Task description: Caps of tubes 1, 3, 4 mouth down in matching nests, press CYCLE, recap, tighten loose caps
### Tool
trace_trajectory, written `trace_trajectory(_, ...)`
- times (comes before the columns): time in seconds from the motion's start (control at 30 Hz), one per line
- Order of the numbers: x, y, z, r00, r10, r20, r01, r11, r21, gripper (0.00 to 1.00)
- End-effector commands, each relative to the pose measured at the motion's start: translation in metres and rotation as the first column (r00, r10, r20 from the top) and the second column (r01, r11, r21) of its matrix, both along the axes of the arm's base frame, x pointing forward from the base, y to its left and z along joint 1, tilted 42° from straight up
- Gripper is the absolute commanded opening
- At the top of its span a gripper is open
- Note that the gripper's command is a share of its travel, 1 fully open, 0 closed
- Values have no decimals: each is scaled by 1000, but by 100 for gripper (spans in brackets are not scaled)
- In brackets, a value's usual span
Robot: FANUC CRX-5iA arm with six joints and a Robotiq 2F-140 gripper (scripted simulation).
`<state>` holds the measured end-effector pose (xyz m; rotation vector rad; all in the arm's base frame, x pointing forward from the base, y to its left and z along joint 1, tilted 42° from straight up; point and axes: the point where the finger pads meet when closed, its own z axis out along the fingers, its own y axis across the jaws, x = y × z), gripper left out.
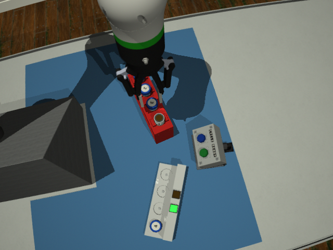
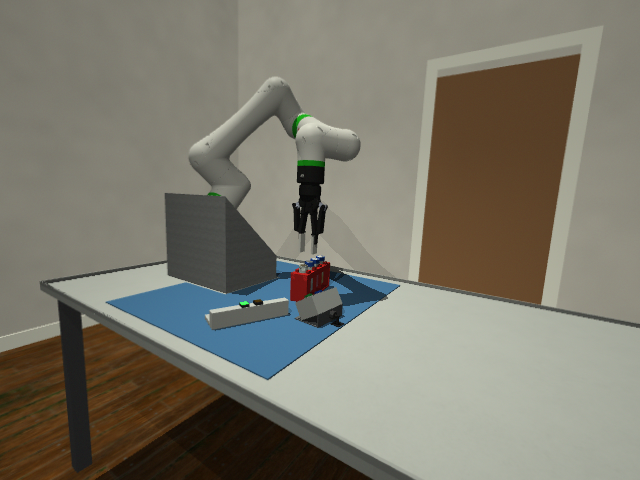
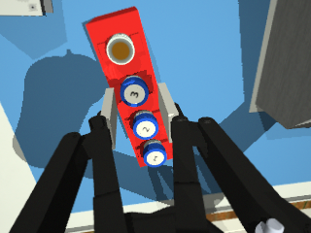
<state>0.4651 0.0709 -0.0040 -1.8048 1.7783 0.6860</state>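
Hovering above red station point(image 1: 161, 129), jaws part-open, empty, flanking cap 3 point(image 3: 134, 93). Caps 1, 3 back on. Cap 4 point(image 1: 155, 225) in tray nest point(image 1: 150, 231); tube 4 point(image 1: 159, 118) uncapped. Next: fetch cap 4.

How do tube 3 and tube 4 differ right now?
Tube 3 wears its blue cap marked 3; tube 4 stands open, showing brown contents. Cap 4 lies in an end nest of the cap tray. The fingers flank tube 3, not tube 4. Both stand in the red station.
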Motion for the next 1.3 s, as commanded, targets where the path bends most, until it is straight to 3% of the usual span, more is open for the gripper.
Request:
trace_trajectory(0.0, -4, -17, -15, 969, 179, 168, -180, 984, -9, 29)
trace_trajectory(0.13, -7, -29, -26, 915, 296, 274, -297, 954, -36, 29)
trace_trajectory(0.23, -11, -41, -37, 845, 393, 362, -395, 916, -73, 29)
trace_trajectory(0.33, -11, -41, -37, 836, 404, 373, -406, 911, -76, 29)
trace_trajectory(0.4, -14, -53, -48, 733, 500, 461, -503, 855, -128, 29)
trace_trajectory(0.43, -14, -53, -48, 733, 500, 461, -503, 855, -128, 29)
trace_trajectory(0.47, -16, -59, -54, 680, 540, 496, -543, 826, -155, 29)
trace_trajectory(0.5, -16, -59, -54, 674, 544, 501, -547, 822, -157, 29)
trace_trajectory(0.6, -19, -71, -65, 557, 612, 561, -615, 758, -217, 29)
trace_trajectory(0.67, -19, -71, -65, 542, 619, 569, -622, 750, -224, 29)
trace_trajectory(0.73, -22, -83, -76, 422, 667, 613, -671, 685, -283, 29)
trace_trajectory(0.9, -25, -95, -87, 422, 667, 613, -671, 685, -283, 29)
trace_trajectory(1.27, -42, -155, -142, 422, 667, 613, -671, 685, -283, 29)
